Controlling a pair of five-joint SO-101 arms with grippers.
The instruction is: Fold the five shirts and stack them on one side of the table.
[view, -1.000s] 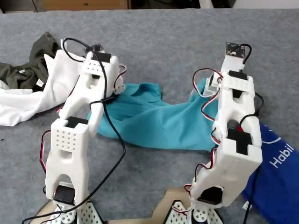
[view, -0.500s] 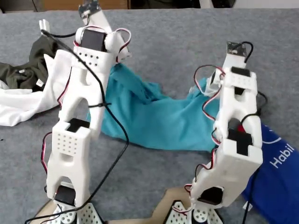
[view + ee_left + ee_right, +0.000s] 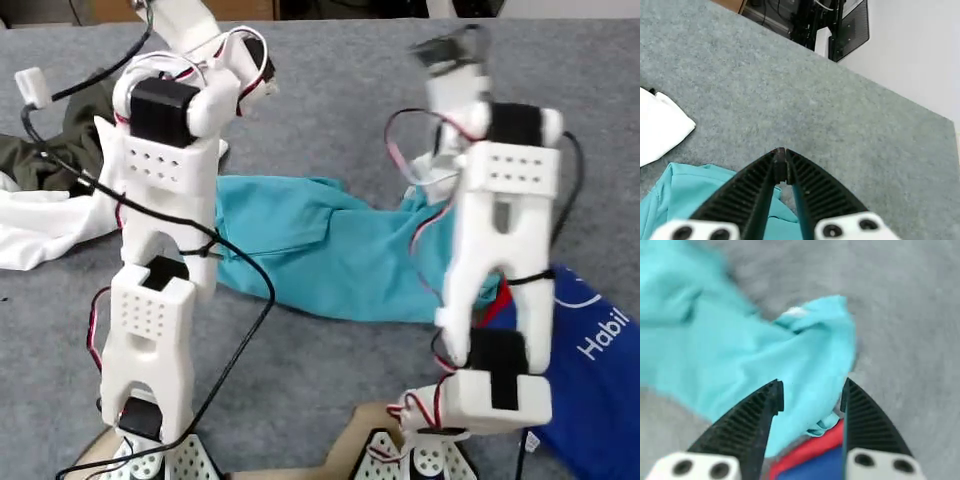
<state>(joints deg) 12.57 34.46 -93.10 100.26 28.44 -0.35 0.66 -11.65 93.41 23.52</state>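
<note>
Between white shirt and blue shirt lies the teal shirt; left fingers closed, right fingers apart.

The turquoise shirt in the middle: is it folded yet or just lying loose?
Not folded. The turquoise shirt lies crumpled and stretched across the table, edges uneven and wrinkled.

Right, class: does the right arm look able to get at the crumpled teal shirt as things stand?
Probably yes: the right arm holds its jaws open above the crumpled teal shirt, with nothing between.
</note>
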